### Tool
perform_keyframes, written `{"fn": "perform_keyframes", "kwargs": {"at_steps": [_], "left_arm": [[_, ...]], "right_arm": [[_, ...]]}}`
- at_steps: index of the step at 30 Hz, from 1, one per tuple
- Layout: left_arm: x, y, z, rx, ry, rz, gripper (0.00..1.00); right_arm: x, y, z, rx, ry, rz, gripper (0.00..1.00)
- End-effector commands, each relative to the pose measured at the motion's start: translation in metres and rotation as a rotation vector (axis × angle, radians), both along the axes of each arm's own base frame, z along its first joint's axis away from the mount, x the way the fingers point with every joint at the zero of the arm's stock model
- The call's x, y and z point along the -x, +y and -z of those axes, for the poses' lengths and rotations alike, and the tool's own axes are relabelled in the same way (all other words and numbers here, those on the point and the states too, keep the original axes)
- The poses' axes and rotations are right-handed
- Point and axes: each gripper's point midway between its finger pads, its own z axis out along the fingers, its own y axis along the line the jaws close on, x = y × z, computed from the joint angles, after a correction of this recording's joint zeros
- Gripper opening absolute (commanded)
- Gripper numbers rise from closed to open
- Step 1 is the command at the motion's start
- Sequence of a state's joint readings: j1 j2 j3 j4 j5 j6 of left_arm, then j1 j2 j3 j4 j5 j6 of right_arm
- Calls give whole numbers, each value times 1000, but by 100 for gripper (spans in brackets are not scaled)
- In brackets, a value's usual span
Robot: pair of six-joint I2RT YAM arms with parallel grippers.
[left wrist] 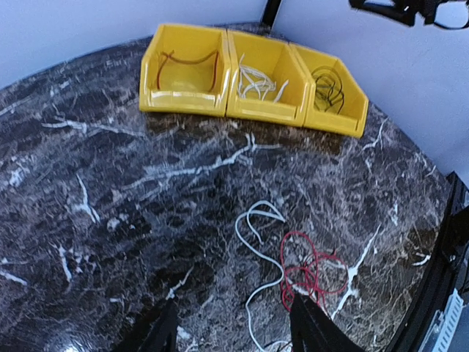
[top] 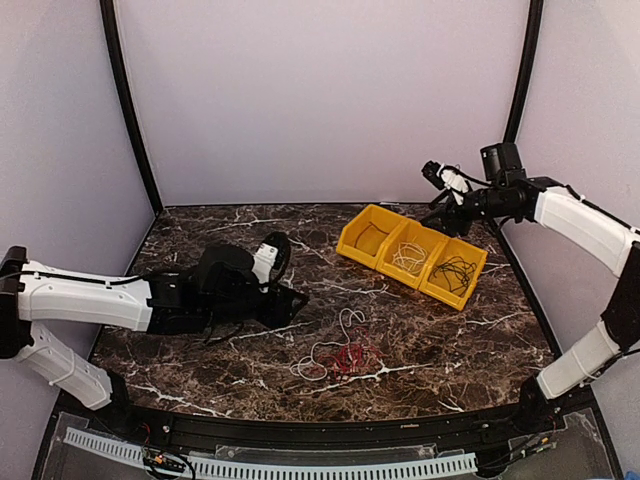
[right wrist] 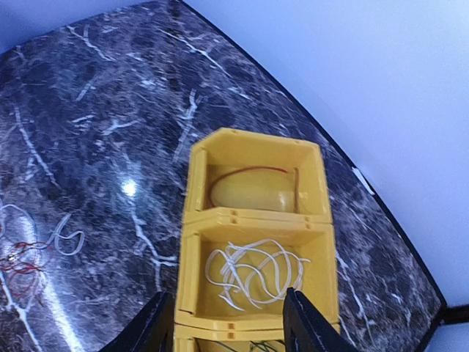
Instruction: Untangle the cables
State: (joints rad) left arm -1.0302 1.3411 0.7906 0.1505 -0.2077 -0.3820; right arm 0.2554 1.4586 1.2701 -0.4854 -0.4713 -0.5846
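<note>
On the marble table a white cable [top: 338, 335] and a red cable [top: 352, 358] lie looped against each other; the left wrist view shows the white cable [left wrist: 258, 242] and the red cable [left wrist: 311, 270] overlapping. My left gripper [top: 293, 300] hovers low, left of this bundle, open and empty, with the cables just ahead of its fingertips [left wrist: 234, 319]. My right gripper [top: 443, 216] hangs above the row of yellow bins [top: 412, 254], open with nothing between its fingers [right wrist: 229, 323]. From there the bundle [right wrist: 29, 253] shows far off to the left.
Three joined yellow bins stand at the back right. The left bin [left wrist: 183, 70] holds a red cable, the middle bin [right wrist: 253, 275] white cables, the right bin [left wrist: 330, 92] black cables. White walls close in on the table at the back and sides.
</note>
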Motion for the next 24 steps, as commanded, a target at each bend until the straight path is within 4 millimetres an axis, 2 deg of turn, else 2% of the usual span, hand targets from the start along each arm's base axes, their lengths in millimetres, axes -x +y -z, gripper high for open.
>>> {"fn": "perform_keyframes", "kwargs": {"at_steps": [1,5,9,12,15,24], "left_arm": [[13,-11,40,-94,138,78,53],[22,-20,69,-138,220,131,51],[21,-23,89,-161,263,117,55],[20,-25,96,-155,274,108,56],[19,-26,102,-149,286,97,56],[17,-24,100,-107,282,66,57]], "right_arm": [[55,47,22,-93,159,-203,54],[89,79,59,-68,247,-310,54],[106,105,95,-66,355,-363,57],[106,119,116,-50,431,-372,58],[98,130,138,-31,510,-356,59],[94,154,161,-34,605,-387,64]]}}
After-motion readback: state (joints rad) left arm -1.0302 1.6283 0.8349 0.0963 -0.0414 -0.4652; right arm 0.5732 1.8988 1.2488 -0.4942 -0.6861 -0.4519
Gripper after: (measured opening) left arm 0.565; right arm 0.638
